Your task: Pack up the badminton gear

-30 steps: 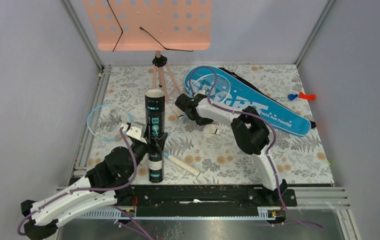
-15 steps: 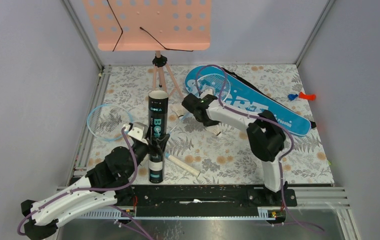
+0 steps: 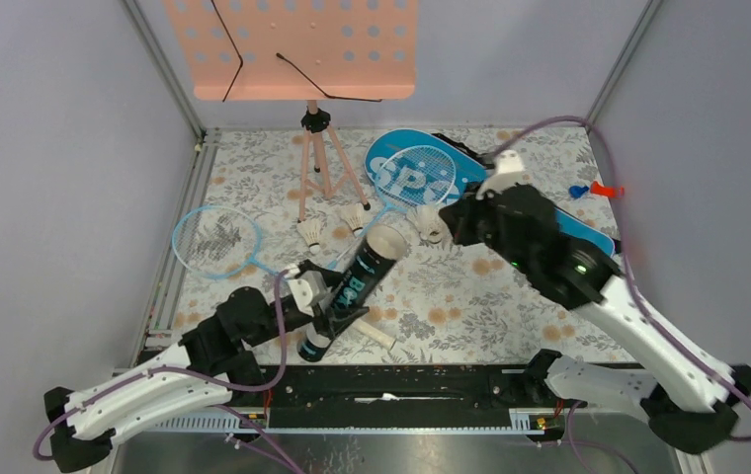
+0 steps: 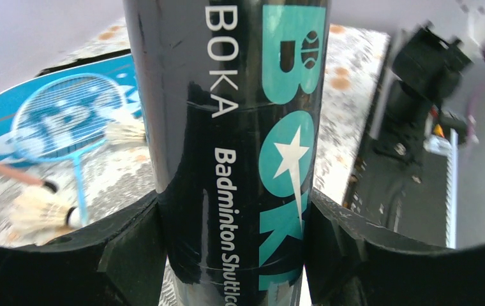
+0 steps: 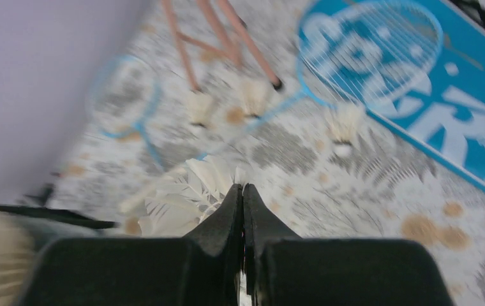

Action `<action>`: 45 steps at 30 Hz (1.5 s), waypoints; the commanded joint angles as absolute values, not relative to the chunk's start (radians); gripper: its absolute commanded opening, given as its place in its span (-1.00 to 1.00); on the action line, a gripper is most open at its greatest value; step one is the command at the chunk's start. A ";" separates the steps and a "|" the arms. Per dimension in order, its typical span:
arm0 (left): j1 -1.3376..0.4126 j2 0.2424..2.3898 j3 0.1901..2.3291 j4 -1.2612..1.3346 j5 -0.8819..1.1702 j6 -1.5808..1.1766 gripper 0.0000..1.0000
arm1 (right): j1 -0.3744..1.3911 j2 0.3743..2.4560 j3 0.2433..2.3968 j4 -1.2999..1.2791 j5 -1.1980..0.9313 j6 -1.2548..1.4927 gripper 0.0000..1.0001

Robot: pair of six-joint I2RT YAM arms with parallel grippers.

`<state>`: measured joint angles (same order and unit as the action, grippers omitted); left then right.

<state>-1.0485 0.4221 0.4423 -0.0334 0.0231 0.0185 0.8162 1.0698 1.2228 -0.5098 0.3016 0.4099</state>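
Observation:
My left gripper (image 3: 337, 304) is shut on the black lettered tube (image 3: 357, 286), which leans with its open mouth up and to the right. In the left wrist view the tube (image 4: 233, 127) fills the gap between both fingers (image 4: 131, 255). Raised just right of the tube's mouth, my right gripper (image 3: 443, 223) is shut on a white shuttlecock (image 3: 429, 223); its feathers (image 5: 186, 191) stick out left of the closed tips (image 5: 242, 189). Two shuttlecocks (image 3: 312, 233) (image 3: 355, 217) lie by the tripod. One blue racket (image 3: 215, 240) lies at left. Another racket (image 3: 421, 170) rests on the blue bag (image 3: 549, 212).
The peach music stand (image 3: 292, 44) rises at the back on its tripod (image 3: 317, 163). A small red and blue item (image 3: 594, 188) lies at the right edge. A pale racket handle (image 3: 376, 337) passes under the tube's lower end. The right wrist view shows a third loose shuttlecock (image 5: 344, 124) beside the bag.
The tube stood upright and now leans to the right in my left gripper. My right arm has lifted and swung back right, its jaws closed on a shuttlecock.

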 commanded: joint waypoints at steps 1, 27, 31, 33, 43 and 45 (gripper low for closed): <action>-1.049 0.473 0.450 0.095 0.309 0.142 -0.69 | 0.821 0.920 1.245 -0.357 0.099 0.350 -1.00; -1.049 0.552 0.444 0.273 0.331 0.179 -0.71 | 0.821 0.863 1.134 -0.090 -0.463 0.535 -0.81; -1.050 0.551 0.434 0.284 0.327 0.171 -0.71 | 0.821 0.871 1.156 -0.134 -0.457 0.504 -0.16; -1.049 0.549 0.431 0.282 0.324 0.166 -0.71 | 0.821 0.857 1.172 -0.168 -0.433 0.470 -0.01; -1.050 0.533 0.414 0.272 0.335 0.171 -0.72 | 0.821 0.804 1.278 -0.414 -0.276 0.340 0.99; -1.049 0.533 0.417 0.262 0.338 0.179 -0.72 | 0.821 0.813 1.301 -0.492 -0.259 0.320 0.99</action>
<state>-1.0481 0.5488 0.4103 0.1772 0.3077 0.1719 0.8173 0.8143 1.2373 -0.3553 -0.3313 0.3885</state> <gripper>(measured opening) 0.655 0.993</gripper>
